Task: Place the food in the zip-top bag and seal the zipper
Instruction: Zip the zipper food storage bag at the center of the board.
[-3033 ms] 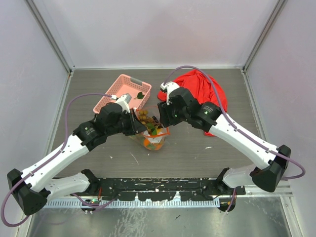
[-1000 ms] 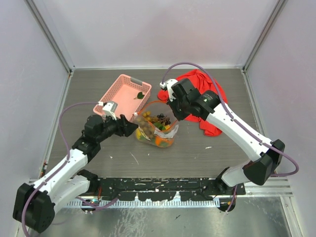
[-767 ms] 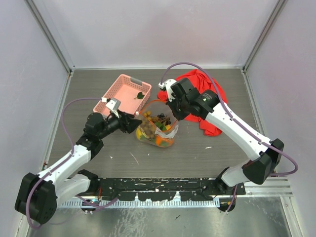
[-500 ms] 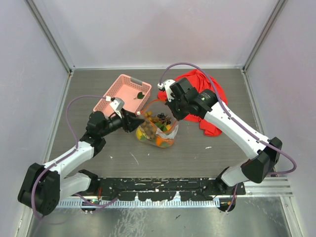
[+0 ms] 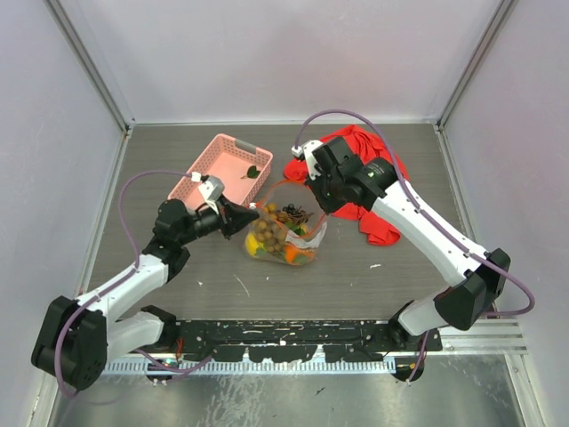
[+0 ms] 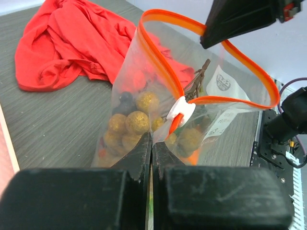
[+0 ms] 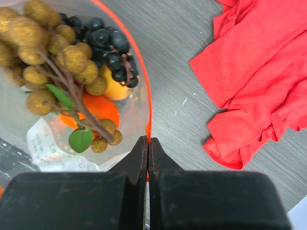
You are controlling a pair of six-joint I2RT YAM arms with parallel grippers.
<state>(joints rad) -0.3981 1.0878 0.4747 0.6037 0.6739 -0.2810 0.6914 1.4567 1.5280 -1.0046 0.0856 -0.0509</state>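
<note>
The clear zip-top bag (image 5: 286, 238) lies mid-table with its mouth held open in a loop. Inside is the food (image 5: 267, 233): golden-brown berries (image 7: 72, 57), dark berries (image 7: 105, 40), an orange (image 7: 98, 109) and a yellow fruit (image 7: 116, 88). The orange-red zipper (image 6: 160, 62) rims the mouth, with a white slider (image 6: 181, 109) on it. My left gripper (image 6: 152, 138) (image 5: 255, 211) is shut on the bag's film just below the slider. On the opposite side of the mouth, my right gripper (image 7: 147, 140) (image 5: 314, 207) pinches the zipper strip (image 7: 149, 96).
A pink basket (image 5: 210, 165) with a small green leaf stands at the back left, behind my left arm. A crumpled red cloth (image 5: 378, 173) lies at the back right, under my right arm. Grey walls close the table on three sides.
My left gripper moved in to the bag's left corner and closed there. The right gripper closed on the zipper and shifted slightly right, stretching the mouth.
</note>
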